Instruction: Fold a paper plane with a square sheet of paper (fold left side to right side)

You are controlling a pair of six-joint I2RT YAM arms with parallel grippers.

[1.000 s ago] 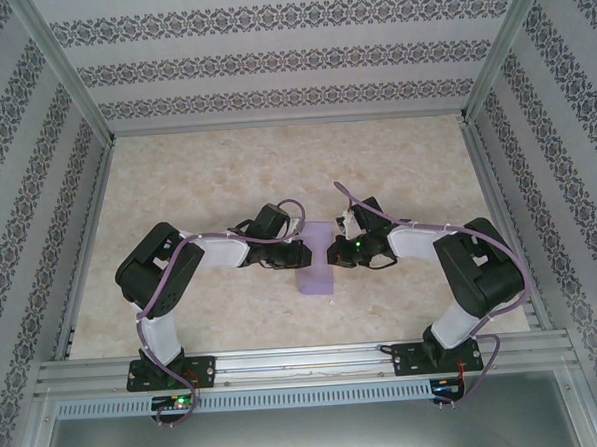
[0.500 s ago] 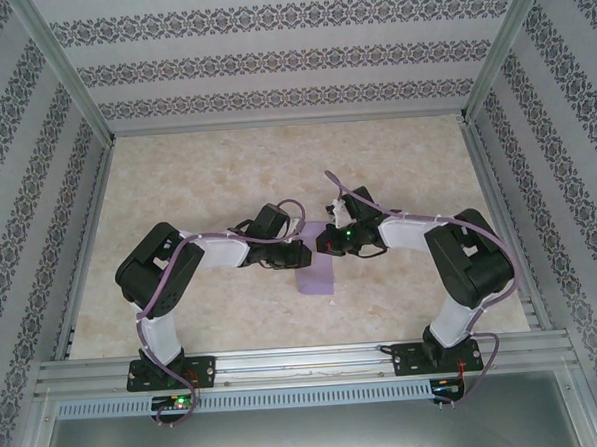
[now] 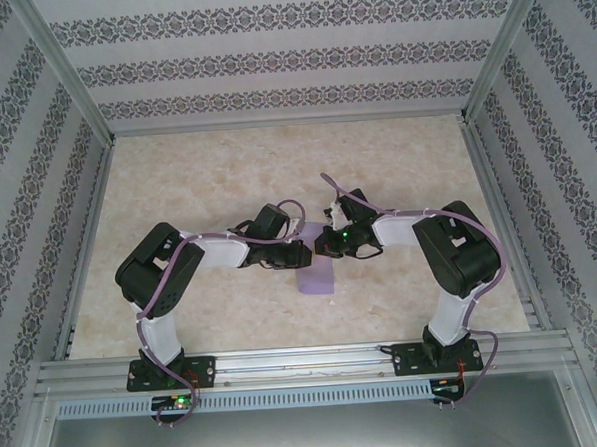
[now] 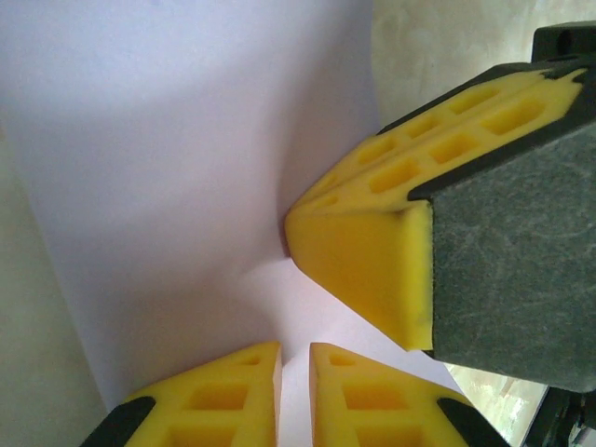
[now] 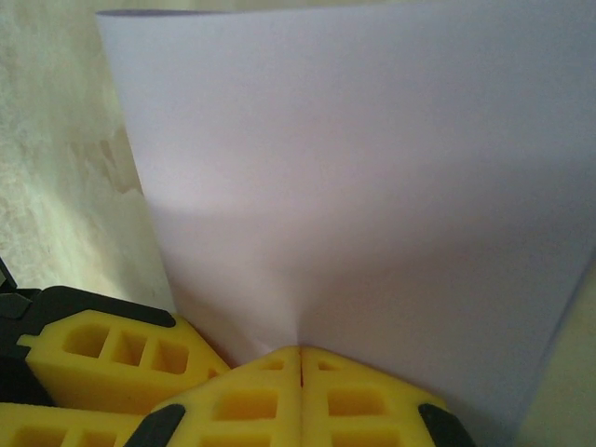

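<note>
A: Counter contents?
B: One lavender sheet of paper lay near its middle.
A: Tools?
B: Right tool was fully closed, empty, its tip pressing the sheet. Left tool stood barely parted, tips on the sheet, gripping nothing.
</note>
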